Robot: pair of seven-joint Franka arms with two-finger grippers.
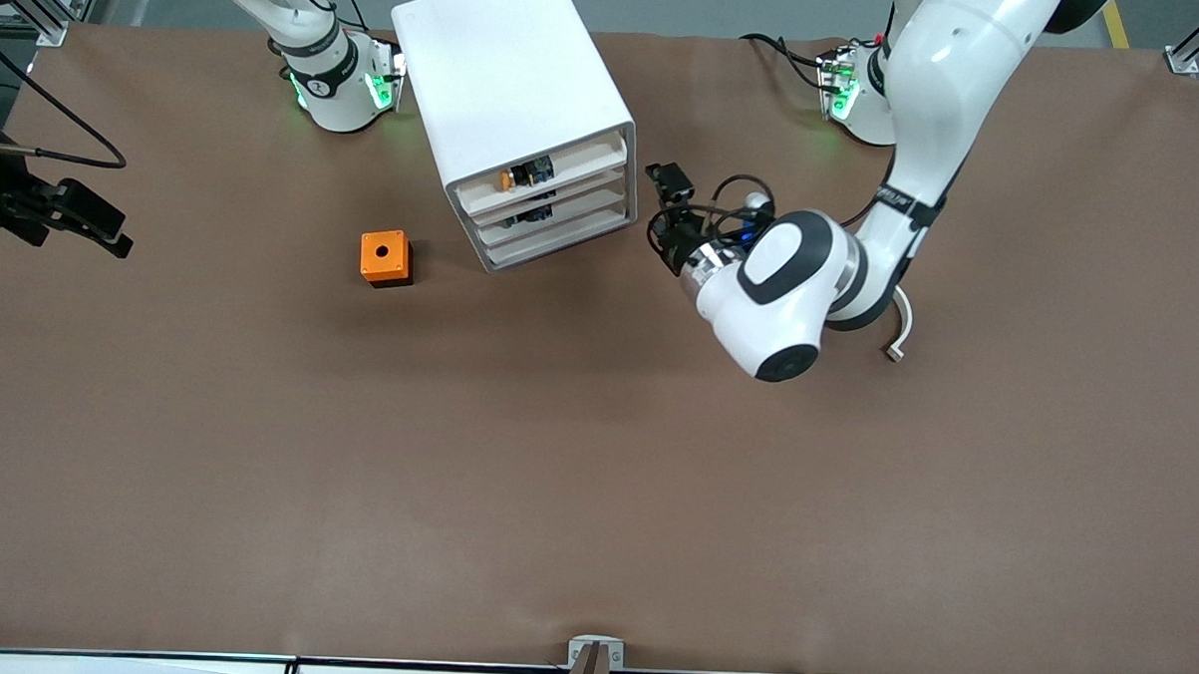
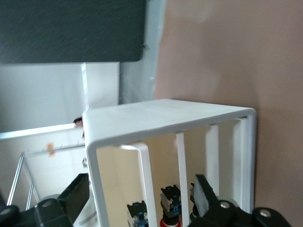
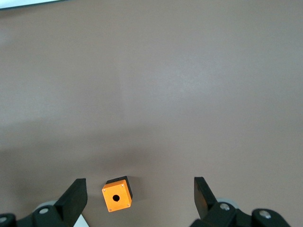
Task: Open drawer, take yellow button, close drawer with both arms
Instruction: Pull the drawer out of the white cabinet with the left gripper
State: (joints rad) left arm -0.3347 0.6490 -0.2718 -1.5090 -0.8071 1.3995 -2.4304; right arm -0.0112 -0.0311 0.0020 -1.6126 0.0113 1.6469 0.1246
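The white cabinet (image 1: 514, 85) stands near the robots' bases. Its topmost drawer (image 1: 555, 171) sits pushed in, and the button's orange cap (image 1: 505, 181) shows over its low front. My left gripper (image 1: 660, 231) is open and empty, level with the drawer fronts, a short gap from them toward the left arm's end. In the left wrist view its fingers (image 2: 78, 194) flank the cabinet front (image 2: 142, 142), and a black-and-blue button body (image 2: 137, 212) shows in the topmost drawer. My right gripper (image 1: 114, 232) is open and empty, high over the right arm's end.
An orange cube with a hole (image 1: 386, 258) sits on the brown table beside the cabinet, toward the right arm's end; it also shows in the right wrist view (image 3: 117, 194). The two lower trays (image 1: 564, 216) hold other push-buttons. A small white part (image 1: 899, 333) lies by the left arm.
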